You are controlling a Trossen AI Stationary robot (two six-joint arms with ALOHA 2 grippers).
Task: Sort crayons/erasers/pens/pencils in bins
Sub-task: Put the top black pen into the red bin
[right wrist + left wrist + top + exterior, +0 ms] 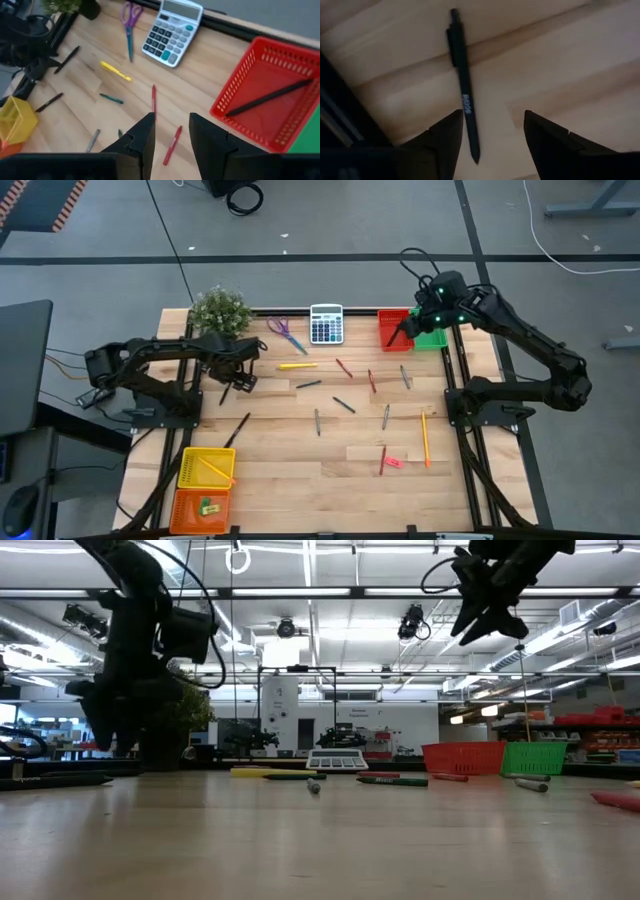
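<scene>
My left gripper (492,137) is open and hovers just above a black pen (463,95) that lies flat on the wood, its tip close to one finger. In the high view this gripper (238,378) is at the table's left, near the plant. My right gripper (172,137) is open and held high (490,615) over the red bin (250,117), where a black pen (270,97) lies. The green bin (432,338) stands beside the red one. The yellow bin (190,465) holds a pencil (212,471), and the orange bin (185,510) holds a green eraser (208,506).
Loose on the table: a yellow pen (297,365), red crayons (344,367), dark pens (343,404), a pencil (424,437) and a pink eraser (392,462). At the far edge stand a calculator (326,323), purple scissors (285,332) and a potted plant (220,310).
</scene>
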